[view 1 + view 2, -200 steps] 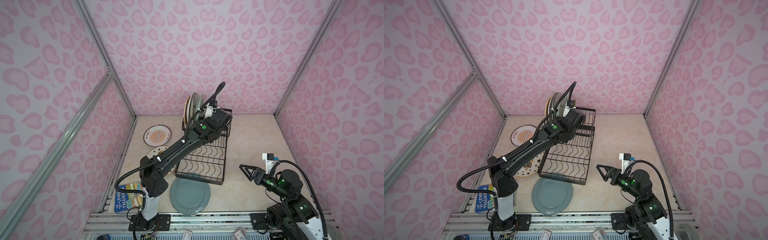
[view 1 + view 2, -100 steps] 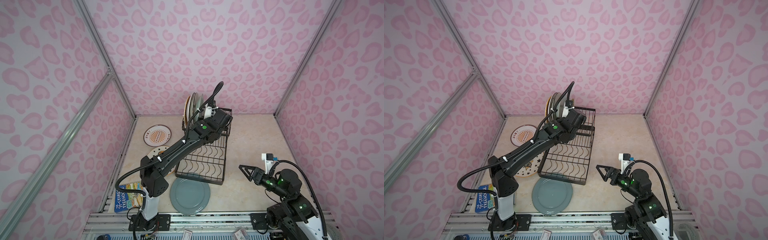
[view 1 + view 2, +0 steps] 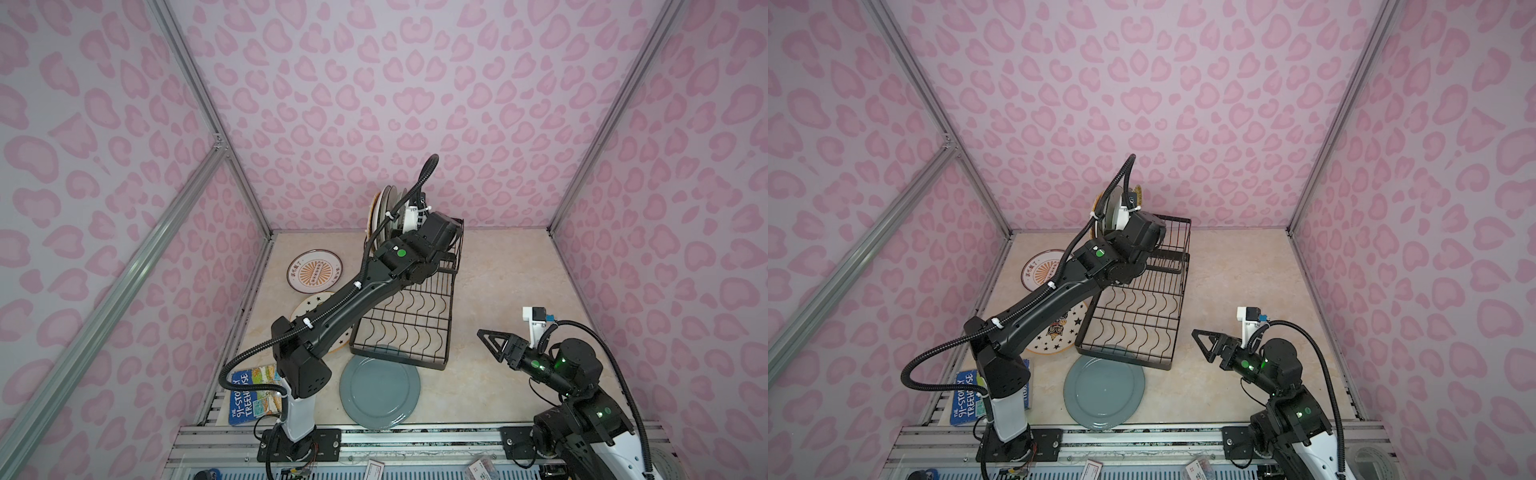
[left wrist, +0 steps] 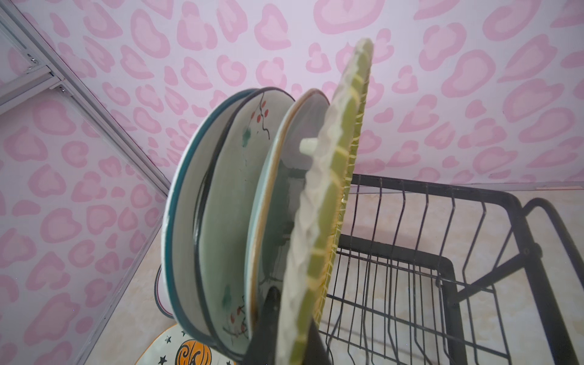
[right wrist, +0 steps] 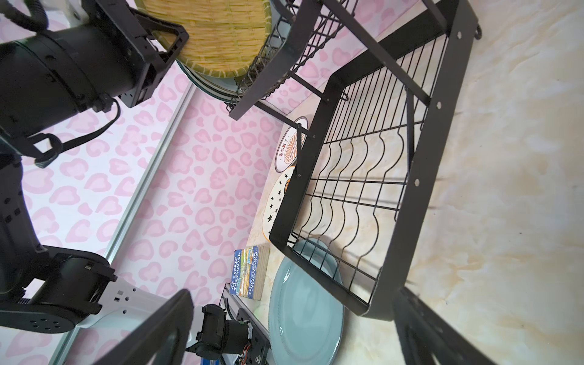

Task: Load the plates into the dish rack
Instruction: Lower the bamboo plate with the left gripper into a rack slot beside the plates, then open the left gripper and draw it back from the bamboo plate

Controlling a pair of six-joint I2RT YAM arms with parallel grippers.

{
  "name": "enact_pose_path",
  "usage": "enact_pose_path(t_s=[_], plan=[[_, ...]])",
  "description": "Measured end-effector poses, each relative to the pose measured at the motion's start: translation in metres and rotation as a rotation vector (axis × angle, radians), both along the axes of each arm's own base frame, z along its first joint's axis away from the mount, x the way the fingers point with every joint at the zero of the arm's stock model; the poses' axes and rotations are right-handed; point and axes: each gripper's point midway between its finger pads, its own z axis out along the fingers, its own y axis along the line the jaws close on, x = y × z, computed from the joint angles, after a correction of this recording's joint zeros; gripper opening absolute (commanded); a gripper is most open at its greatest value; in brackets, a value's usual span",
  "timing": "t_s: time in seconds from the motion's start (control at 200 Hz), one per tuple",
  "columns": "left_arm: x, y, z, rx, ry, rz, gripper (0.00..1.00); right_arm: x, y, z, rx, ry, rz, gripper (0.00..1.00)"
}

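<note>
Only a slight move: L arm (image 3: 353,291) stretched to rack (image 3: 407,320), jaws pinching woven plate (image 4: 331,189).

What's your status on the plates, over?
Left pincer shut on woven yellow plate, at raised tier of dish rack. Right pincer open, empty. Sunburst plate, star plate, teal plate flat on table; rack edge overlaps the teal.

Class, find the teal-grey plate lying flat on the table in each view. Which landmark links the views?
In a top view: teal-grey plate low centre, at the near end of the dish rack.
In a top view: the plate low centre again.
Left wrist: not in it.
Right wrist: the plate beside the book, rim under the rack's corner.
Landmark: the dish rack, in all four views.
</note>
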Motion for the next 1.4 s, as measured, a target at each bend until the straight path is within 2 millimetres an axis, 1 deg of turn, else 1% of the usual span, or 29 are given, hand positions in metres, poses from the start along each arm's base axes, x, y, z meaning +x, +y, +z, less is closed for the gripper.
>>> enact_pose_path(t_s=[0.12,0.42,0.56,0.59,0.71,0.775,0.84,0.945,1.06,1.175,1.4], plan=[[0.003,-0.003,-0.009,0.016,0.015,-0.001,0.03,-0.001,0.000,-0.004,-0.003,0.008,0.000,0.98],[0.013,0.000,-0.023,0.034,0.047,0.003,0.03,0.001,0.000,-0.009,-0.011,0.021,0.000,0.98],[0.015,-0.002,-0.032,0.030,0.072,-0.017,0.04,0.003,0.001,-0.017,-0.020,0.045,0.000,0.98],[0.014,-0.003,-0.034,0.030,0.082,-0.025,0.06,0.004,0.001,-0.017,-0.021,0.048,0.000,0.98],[0.014,-0.005,-0.039,0.026,0.091,-0.032,0.20,0.006,0.002,-0.018,-0.026,0.051,0.001,0.98],[0.013,-0.007,-0.043,0.028,0.102,-0.040,0.25,0.007,0.003,-0.019,-0.030,0.054,0.002,0.98],[0.013,-0.007,-0.046,0.032,0.110,-0.043,0.28,0.008,0.003,-0.020,-0.031,0.056,0.002,0.98],[0.011,-0.005,-0.042,0.022,0.105,-0.045,0.29,0.008,0.003,-0.016,-0.032,0.054,-0.001,0.98],[0.006,-0.001,-0.026,0.002,0.085,-0.055,0.30,0.011,0.003,-0.003,-0.035,0.026,0.002,0.98],[0.001,0.002,-0.014,-0.007,0.070,-0.067,0.31,0.011,0.003,-0.006,-0.038,0.034,0.002,0.98],[-0.008,0.006,0.000,-0.036,0.061,-0.094,0.32,0.010,0.004,-0.007,-0.025,0.041,0.000,0.98]])
